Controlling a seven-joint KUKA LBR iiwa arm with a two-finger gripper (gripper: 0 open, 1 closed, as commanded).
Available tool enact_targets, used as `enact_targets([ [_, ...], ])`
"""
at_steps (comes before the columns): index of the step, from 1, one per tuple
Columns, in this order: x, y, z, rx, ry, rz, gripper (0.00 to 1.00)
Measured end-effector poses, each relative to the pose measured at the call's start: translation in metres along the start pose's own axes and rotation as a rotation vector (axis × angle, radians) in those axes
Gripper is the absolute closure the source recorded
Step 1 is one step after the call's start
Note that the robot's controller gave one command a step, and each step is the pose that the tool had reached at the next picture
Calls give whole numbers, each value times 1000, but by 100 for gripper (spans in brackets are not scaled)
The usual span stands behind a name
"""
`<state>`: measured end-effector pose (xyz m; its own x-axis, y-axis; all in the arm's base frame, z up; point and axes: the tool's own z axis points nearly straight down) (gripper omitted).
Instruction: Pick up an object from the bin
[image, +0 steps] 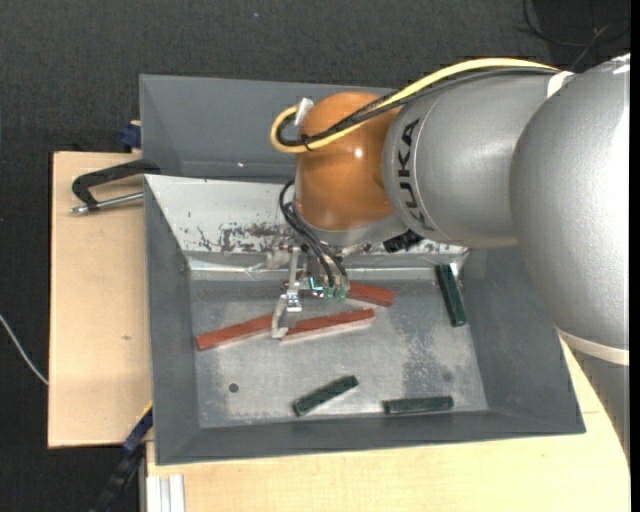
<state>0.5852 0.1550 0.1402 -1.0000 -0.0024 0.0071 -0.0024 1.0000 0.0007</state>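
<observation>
My gripper (288, 308) hangs low over the middle of the bin, under the orange cover. Its tip comes down where two flat red sticks meet. One long red stick (235, 333) runs from there toward the left. The second red stick (335, 321) runs to the right, just in front of the gripper. A shorter red piece (373, 294) lies behind it, to the gripper's right. Whether anything is held I cannot make out.
Three dark green sticks lie apart from the gripper: one (325, 394) near the front middle, one (418, 405) at the front right, one (451, 295) against the right wall. The arm's bulk covers the bin's back right.
</observation>
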Motion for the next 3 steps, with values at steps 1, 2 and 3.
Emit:
enact_targets([
  [1, -2, 0, -5, -1, -8, 2, 0],
  [2, 6, 4, 62, -2, -10, -68, 100],
  [3, 5, 4, 62, -3, -10, -68, 100],
])
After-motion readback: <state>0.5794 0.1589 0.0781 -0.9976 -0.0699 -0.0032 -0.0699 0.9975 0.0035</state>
